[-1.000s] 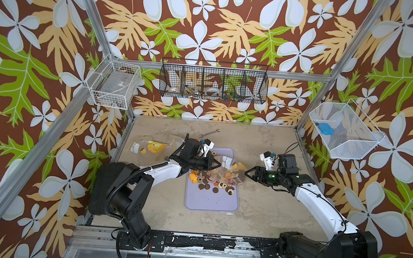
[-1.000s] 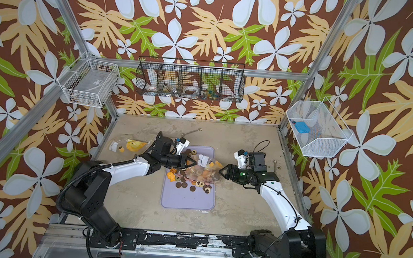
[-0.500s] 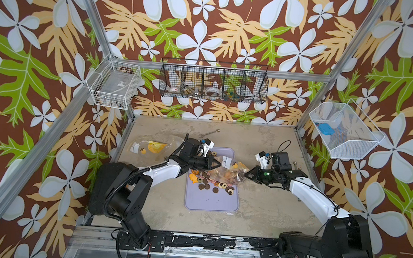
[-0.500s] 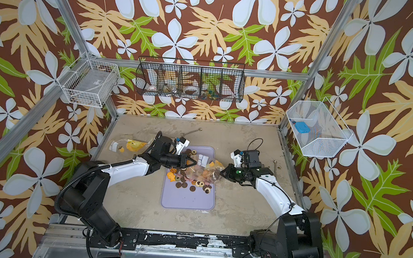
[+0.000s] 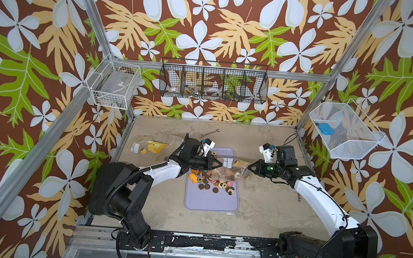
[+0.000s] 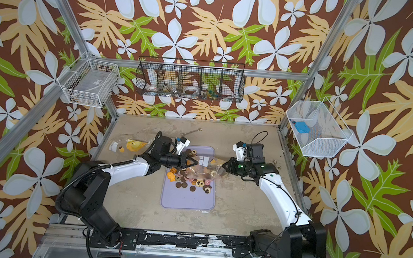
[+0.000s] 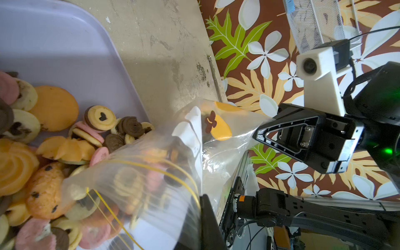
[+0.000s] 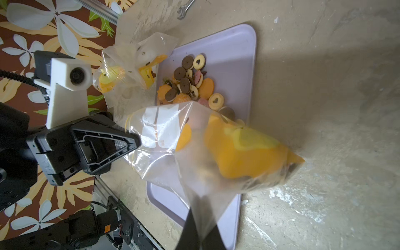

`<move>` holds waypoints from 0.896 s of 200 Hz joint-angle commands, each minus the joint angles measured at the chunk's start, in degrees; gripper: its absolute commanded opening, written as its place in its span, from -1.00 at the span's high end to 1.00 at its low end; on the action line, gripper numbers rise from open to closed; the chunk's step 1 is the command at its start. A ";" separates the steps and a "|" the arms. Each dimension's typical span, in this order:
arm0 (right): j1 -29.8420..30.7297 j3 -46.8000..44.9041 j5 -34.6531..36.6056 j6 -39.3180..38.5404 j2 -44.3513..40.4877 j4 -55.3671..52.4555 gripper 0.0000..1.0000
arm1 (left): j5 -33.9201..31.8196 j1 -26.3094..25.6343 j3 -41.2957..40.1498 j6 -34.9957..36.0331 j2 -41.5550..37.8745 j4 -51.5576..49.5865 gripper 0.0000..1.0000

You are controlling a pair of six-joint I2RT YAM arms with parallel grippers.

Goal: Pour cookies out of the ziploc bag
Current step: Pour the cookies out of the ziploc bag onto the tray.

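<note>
The ziploc bag (image 5: 232,170) is held stretched between the two claws, over the far half of a lilac tray (image 5: 211,202). The left claw (image 5: 220,165) is clenched on the bag's mouth edge, where a yellow zip line is seen in the left wrist view (image 7: 151,184). The right claw (image 5: 249,167) is clenched on the opposite end of the bag, and clear film is seen pinched between its dark fingers (image 8: 194,225) in the right wrist view. In both top views the claw tips face each other, with only the bag (image 6: 207,170) between them.

The cookies (image 5: 209,183) are heaped on the tray just below and to the near side of the left claw: brown, tan, pink and orange rounds, some with heart-shaped centres (image 7: 99,118). More rounds are seen through the film near the left claw, but it cannot be told whether they lie inside the bag or under it. A large orange print (image 8: 244,153) is seen on the bag's film at the right claw's end.

A second bag (image 5: 149,146) with a yellow print lies on the bench (image 5: 264,208) behind the left claw's arm, and a wrench (image 5: 209,133) lies farther off.
</note>
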 commanded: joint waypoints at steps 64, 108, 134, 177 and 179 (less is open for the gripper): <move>5.90 5.32 0.44 -0.73 0.98 -1.42 1.00 | 0.95 0.81 -4.64 -2.75 -1.64 6.39 1.00; 10.62 8.14 4.43 -0.70 2.51 -2.45 1.00 | 2.12 4.47 -11.22 -7.07 -3.32 13.16 1.00; 12.16 8.89 5.75 -0.30 2.92 -2.30 1.00 | 2.17 5.56 -12.66 -6.80 -4.23 12.98 1.00; 15.15 11.53 6.90 0.37 4.21 -2.78 1.00 | 2.13 5.89 -12.66 -6.20 -4.75 12.37 1.00; 15.38 11.70 6.82 0.40 4.21 -2.82 1.00 | 1.98 5.93 -12.64 -6.11 -4.84 12.17 1.00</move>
